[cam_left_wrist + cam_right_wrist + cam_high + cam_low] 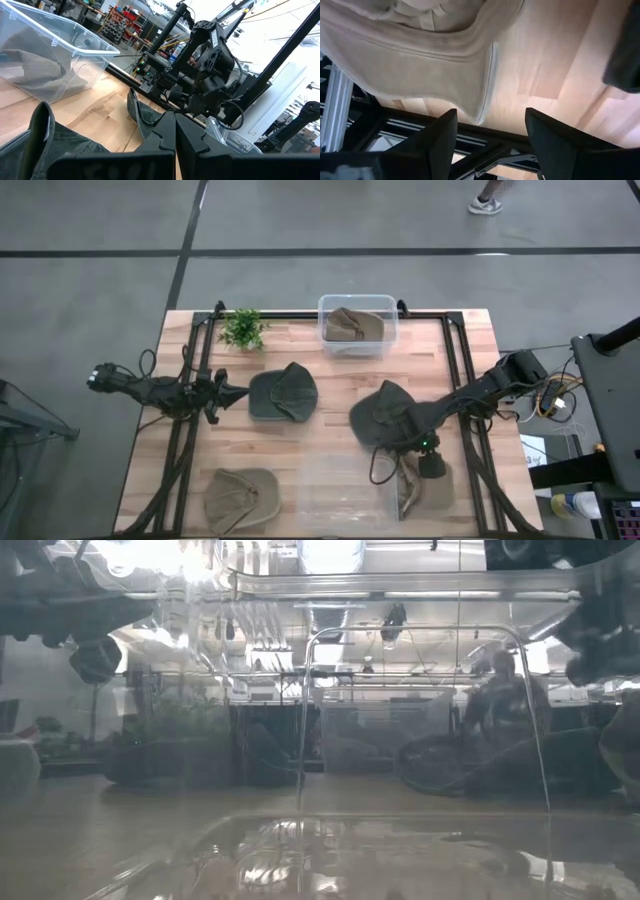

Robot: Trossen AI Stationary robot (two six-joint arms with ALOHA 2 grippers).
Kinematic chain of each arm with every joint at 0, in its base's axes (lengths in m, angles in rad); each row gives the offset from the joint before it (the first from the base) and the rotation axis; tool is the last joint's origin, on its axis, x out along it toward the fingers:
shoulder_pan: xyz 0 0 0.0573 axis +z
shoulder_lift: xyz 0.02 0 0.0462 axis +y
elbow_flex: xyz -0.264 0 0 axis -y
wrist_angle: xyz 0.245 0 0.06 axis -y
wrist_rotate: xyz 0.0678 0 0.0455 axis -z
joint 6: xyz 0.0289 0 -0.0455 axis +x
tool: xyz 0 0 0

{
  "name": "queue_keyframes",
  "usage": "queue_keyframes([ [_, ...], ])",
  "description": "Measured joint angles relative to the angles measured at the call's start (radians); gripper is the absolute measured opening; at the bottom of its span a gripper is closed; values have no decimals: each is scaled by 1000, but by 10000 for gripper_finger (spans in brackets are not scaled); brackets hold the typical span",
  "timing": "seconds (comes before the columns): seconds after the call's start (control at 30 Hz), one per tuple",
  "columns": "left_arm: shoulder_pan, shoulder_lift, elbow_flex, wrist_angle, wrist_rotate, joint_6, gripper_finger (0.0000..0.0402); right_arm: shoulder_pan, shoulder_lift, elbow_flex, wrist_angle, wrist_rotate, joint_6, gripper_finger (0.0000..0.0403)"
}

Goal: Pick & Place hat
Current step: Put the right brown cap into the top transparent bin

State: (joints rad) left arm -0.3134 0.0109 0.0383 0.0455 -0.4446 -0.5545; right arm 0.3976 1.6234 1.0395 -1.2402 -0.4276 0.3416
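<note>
Right claw point(490, 132) partly open above tan hat point(420, 55); left claw point(175, 135) clenched; wooden table point(330, 395); grey floor point(90, 280).

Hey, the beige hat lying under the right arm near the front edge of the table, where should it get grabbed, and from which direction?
Probably by its brim. The beige hat lies flat on the wooden table, and the brim's thin stitched edge is the easiest part to pinch. The right hand is open above that edge, so coming straight down from above looks best. The left hand waits beside the dark green hat.
</note>
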Motion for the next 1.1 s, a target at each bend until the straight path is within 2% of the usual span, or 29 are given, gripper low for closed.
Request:
queue_keyframes([
  [0.37, 0, 0, 0, 0, -2, -21, 0, 4, -3, -104, 121, -69, 0, 225],
  [0.67, 0, 0, 0, 0, -2, -22, 0, 4, -3, -113, 199, -97, 37, 198],
  [0.83, 0, 0, 0, 0, -22, -22, 0, 4, -2, -114, 205, -97, 52, 147],
  [1.03, 0, 0, 0, 0, -28, -23, 0, 4, -2, -114, 199, -124, 52, 25],
  [1.1, 0, 0, 0, 0, -28, -24, 0, 4, -2, -114, 193, -127, 57, 18],
])
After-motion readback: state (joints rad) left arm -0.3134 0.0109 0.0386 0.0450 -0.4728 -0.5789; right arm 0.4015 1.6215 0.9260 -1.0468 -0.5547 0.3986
